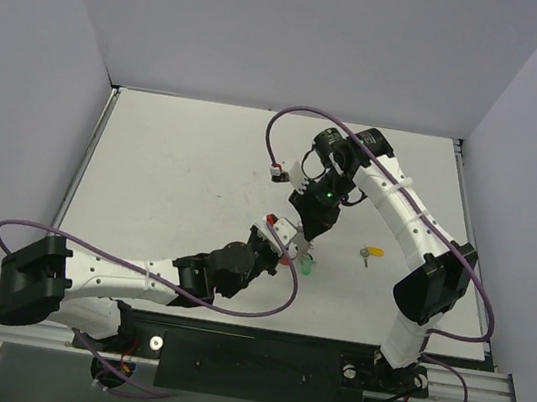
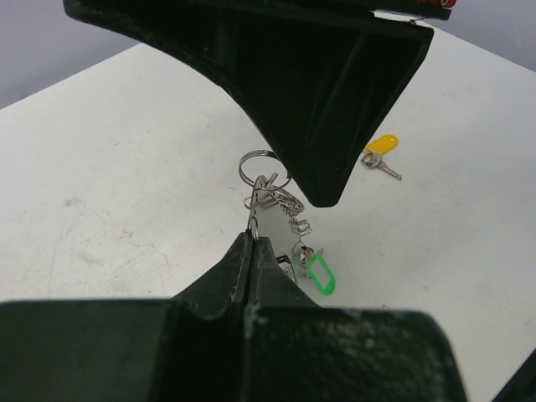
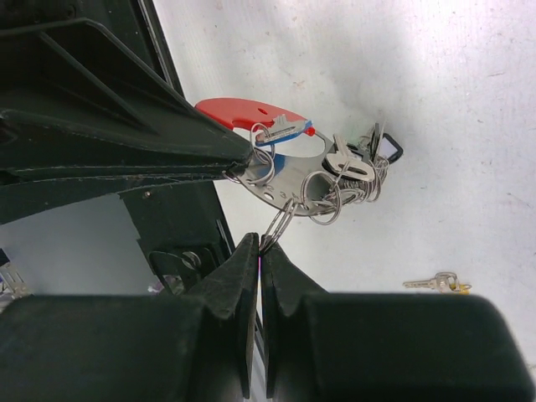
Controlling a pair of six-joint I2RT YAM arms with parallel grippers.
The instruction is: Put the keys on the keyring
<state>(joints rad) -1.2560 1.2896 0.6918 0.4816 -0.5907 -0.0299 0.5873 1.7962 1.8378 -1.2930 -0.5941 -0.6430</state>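
The keyring (image 3: pixel 280 177), a red and silvery loop, hangs above the table between both grippers. It also shows in the top view (image 1: pixel 291 250) and the left wrist view (image 2: pixel 270 216). My left gripper (image 2: pixel 251 237) is shut on its silvery edge. My right gripper (image 3: pixel 261 243) is shut on a small split ring (image 3: pixel 279 224) that hangs from it. Several keys (image 3: pixel 356 167) hang on it in a bunch, one with a black cap (image 3: pixel 389 151) and one with a green cap (image 2: pixel 321 275). A yellow-capped key (image 1: pixel 372 252) lies loose on the table to the right.
The white table (image 1: pixel 171 176) has grey walls on three sides. The right arm (image 1: pixel 415 233) arches over the table's right half. Purple cables (image 1: pixel 295 124) loop by both arms. The yellow-capped key also shows in the left wrist view (image 2: pixel 382 154) and the right wrist view (image 3: pixel 437 283).
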